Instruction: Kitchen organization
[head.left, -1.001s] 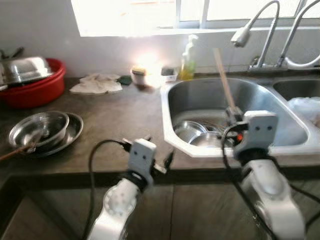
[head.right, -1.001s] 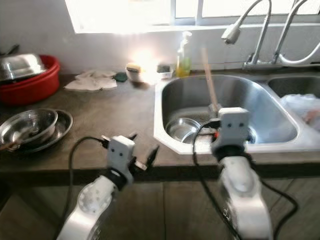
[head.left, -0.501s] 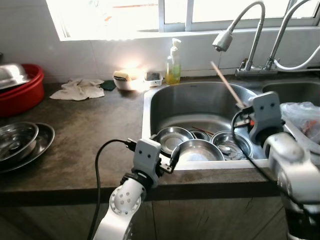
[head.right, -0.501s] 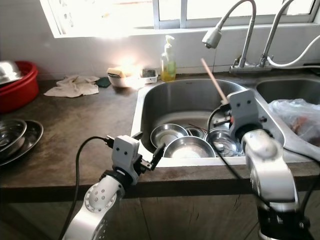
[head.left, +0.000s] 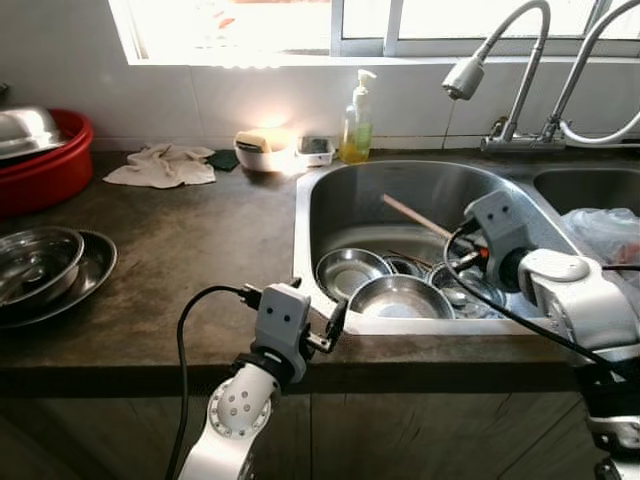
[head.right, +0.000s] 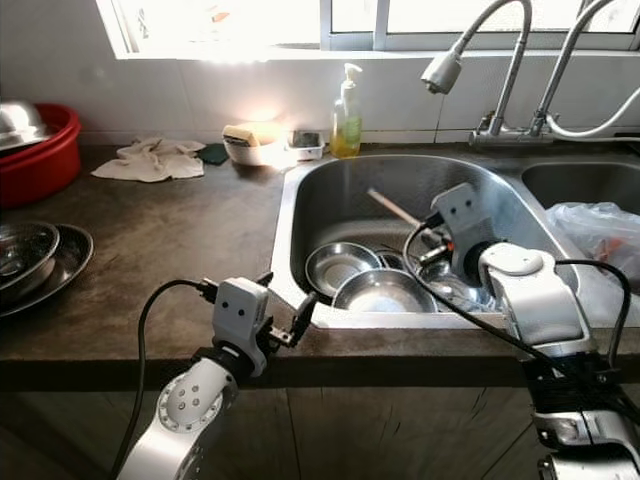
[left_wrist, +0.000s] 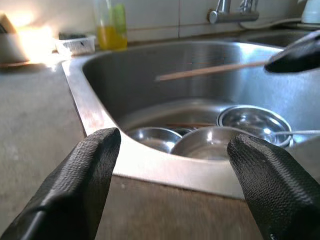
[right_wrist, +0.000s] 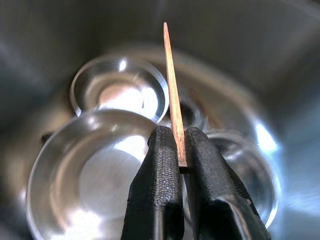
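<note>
Over the sink (head.left: 330, 215), right claw (right_wrist: 176, 165) pinches a thin wooden stick (head.left: 415, 217), fingers pressed on its lower end; stick slants across the basin above the steel bowls (head.left: 400, 297) lying on the sink bottom. Left claw (left_wrist: 170, 170) hovers at the front edge of the dark surface (head.left: 210, 250), just beside the sink's near-left corner, fingers spread, holding nothing. Behind the sink: soap bottle (head.left: 356, 120), small white dish (head.left: 262, 150); rag to the left of the sink, near the wall. Far left on the surface: stacked steel plates (head.left: 45, 270) and red basin (head.left: 45, 165) with a steel lid in it. Two faucets (head.left: 500, 70) stand behind the sink; plastic bag (head.left: 610, 230) in the right basin.
</note>
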